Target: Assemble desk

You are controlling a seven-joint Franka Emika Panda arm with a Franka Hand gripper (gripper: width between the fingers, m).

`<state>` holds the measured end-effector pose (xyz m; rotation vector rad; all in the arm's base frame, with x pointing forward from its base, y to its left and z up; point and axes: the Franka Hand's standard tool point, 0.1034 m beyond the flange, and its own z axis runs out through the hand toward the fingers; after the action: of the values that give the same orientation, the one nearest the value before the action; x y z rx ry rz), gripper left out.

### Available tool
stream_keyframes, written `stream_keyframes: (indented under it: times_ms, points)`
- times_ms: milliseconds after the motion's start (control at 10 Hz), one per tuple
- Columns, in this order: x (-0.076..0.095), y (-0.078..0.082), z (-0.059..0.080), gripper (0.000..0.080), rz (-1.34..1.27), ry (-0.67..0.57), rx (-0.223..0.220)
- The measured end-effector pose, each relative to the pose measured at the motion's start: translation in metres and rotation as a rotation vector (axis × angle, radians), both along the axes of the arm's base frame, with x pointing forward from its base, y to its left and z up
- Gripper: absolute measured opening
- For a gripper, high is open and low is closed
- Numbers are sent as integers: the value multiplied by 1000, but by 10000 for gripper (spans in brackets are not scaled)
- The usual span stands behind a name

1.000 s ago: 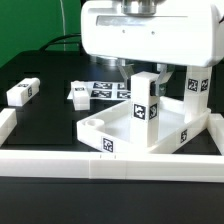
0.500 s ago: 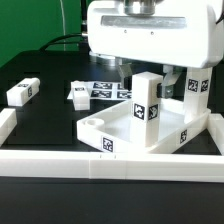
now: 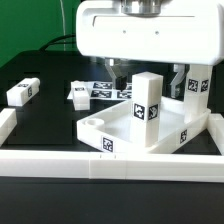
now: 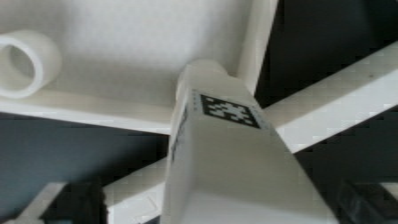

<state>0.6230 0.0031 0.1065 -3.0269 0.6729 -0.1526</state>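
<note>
- At the exterior view's far left, a loose leg (image 3: 22,92) lies flat on the black table (image 3: 50,130). Its long axis runs roughly level, and a black-and-white square tag faces the camera.
- A second loose leg (image 3: 79,94) lies flat too, also tagged. It is just beside the marker board (image 3: 108,88), whose printed squares are too small to read.
- Between these two legs and the white border rail (image 3: 110,166) in front, the table is open dark surface.
- The tabletop (image 3: 118,138) sits centre-right with its rim up and tags on its outer walls. Its near corner is close against the border rail, and a round socket (image 3: 93,123) shows at its left corner.
- A standing leg (image 3: 148,112) rises from the tabletop with its long axis vertical and its tag towards the camera.
- The gripper (image 3: 148,80) hangs directly over that standing leg. Its jaws are spread wide, with a finger (image 4: 77,200) on each side and a gap showing at both, so it grips nothing.
- Further right, a back leg (image 3: 195,90) stands upright at the tabletop's right corner, its tag visible.
</note>
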Motion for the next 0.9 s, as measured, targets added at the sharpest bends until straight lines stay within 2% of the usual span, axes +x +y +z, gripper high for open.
stream_keyframes:
  times_ms: [700,900]
  points:
    - [0,-3,-1,649,529,-7,-58]
    - [0,-3,-1,649,695,-4,-86]
